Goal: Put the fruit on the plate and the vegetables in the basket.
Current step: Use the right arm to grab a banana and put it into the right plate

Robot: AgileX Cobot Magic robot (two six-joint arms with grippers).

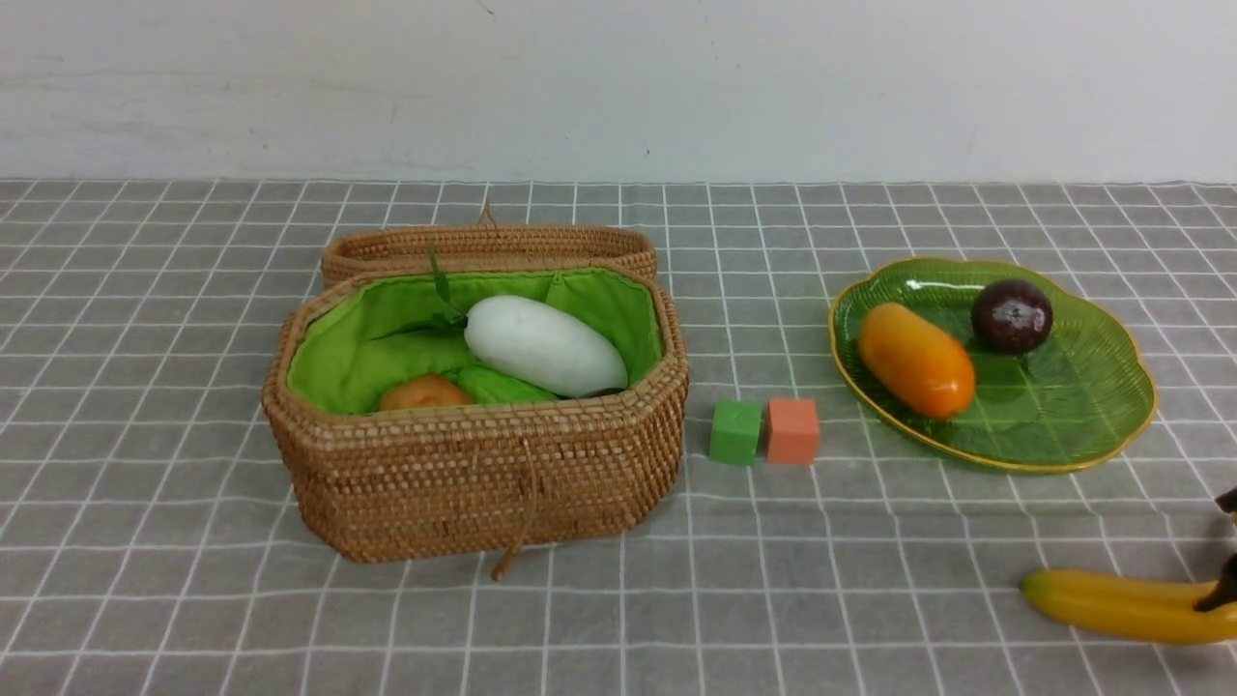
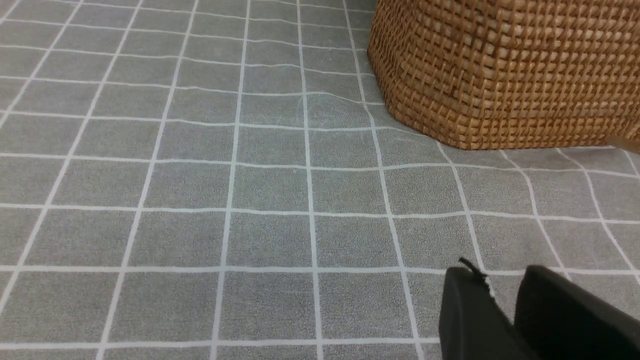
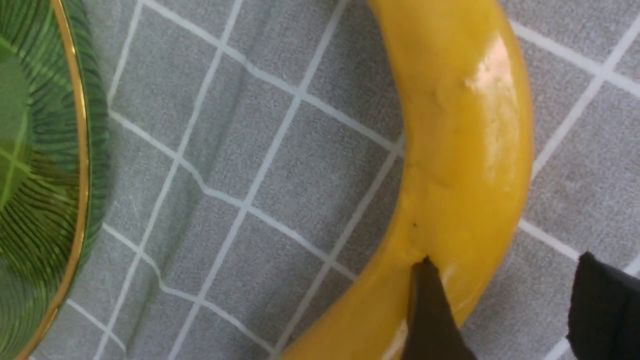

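Front view showed the mango [image 1: 916, 360] and mangosteen [image 1: 1012, 315] on the plate [image 1: 1092, 425], the radish [image 1: 544, 345] and potato [image 1: 423, 393] inside the basket [image 1: 474, 483]. Left wrist view: the left gripper [image 2: 505, 305] hung nearly closed, empty, near the basket. Right wrist view: the right gripper [image 3: 505, 295] stood parted with one finger over the banana [image 3: 460, 150], which lay on the cloth [image 3: 240, 165] beside the plate.

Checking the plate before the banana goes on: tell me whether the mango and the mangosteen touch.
Apart. The front view shows bare green plate between the mango and the mangosteen.
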